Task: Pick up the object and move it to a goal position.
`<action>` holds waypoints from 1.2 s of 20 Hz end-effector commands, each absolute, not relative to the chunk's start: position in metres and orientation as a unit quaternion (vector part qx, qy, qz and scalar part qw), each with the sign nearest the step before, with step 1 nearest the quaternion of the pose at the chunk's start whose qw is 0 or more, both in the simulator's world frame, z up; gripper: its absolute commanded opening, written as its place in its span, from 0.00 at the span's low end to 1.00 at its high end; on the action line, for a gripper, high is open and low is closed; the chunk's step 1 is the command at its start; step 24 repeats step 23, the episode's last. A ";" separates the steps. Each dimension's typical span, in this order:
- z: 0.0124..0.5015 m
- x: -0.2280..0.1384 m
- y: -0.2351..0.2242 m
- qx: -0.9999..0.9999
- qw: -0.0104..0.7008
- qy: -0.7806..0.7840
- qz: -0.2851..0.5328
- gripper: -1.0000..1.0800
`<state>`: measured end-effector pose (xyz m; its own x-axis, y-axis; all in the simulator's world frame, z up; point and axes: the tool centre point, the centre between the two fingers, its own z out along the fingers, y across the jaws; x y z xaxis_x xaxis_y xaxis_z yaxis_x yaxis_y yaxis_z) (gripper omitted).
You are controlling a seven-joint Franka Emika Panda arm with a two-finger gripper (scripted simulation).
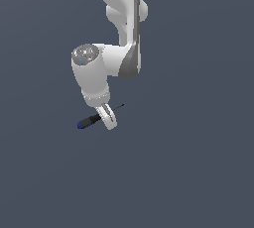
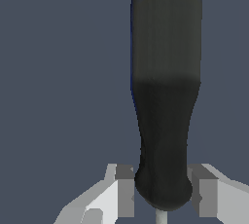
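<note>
In the wrist view the screwdriver fills the middle of the frame, its black handle running away from the camera to a blue end cap at the far end; the narrow end of the handle sits between the two fingers of the gripper, and a pale sliver of shaft shows just below it; the grey pads stand close on either side of the handle, the jaws drawn in narrow around it, though whether the pads actually press on it cannot be told from here; behind lies only a plain dark blue-grey ground.

In the exterior view the white arm comes down from above, its wrist bent, and the gripper points downward and toward the view's right; the screwdriver crosses between the fingers, tilted, its blue cap low toward the exterior view's left and its thin dark shaft rising toward the exterior view's right; the same flat dark surface lies beyond.
</note>
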<state>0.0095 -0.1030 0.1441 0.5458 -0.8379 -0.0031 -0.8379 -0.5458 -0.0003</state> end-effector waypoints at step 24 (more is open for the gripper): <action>0.293 -0.046 -0.130 -0.879 0.000 0.476 0.000 0.00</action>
